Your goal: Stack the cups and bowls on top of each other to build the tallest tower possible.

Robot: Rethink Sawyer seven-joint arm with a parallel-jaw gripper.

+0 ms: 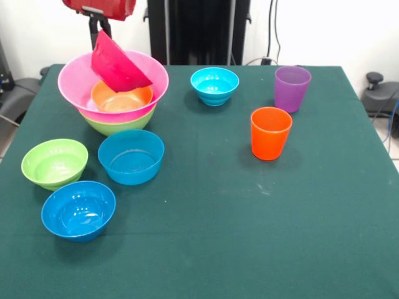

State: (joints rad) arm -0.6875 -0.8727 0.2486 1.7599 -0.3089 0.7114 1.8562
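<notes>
Hanging tilted from the claw [101,32] by its rim, the magenta-red bowl [118,65] sits over the tower [113,93], whose pink bowl [73,84] holds an orange bowl [121,98] above a lime green base [115,126]. The claw is closed on the magenta-red bowl's edge. These bowls look light, stiff and slick, so a rim pinch suits them. Other bowls and both cups stand apart on the table [218,224].
</notes>
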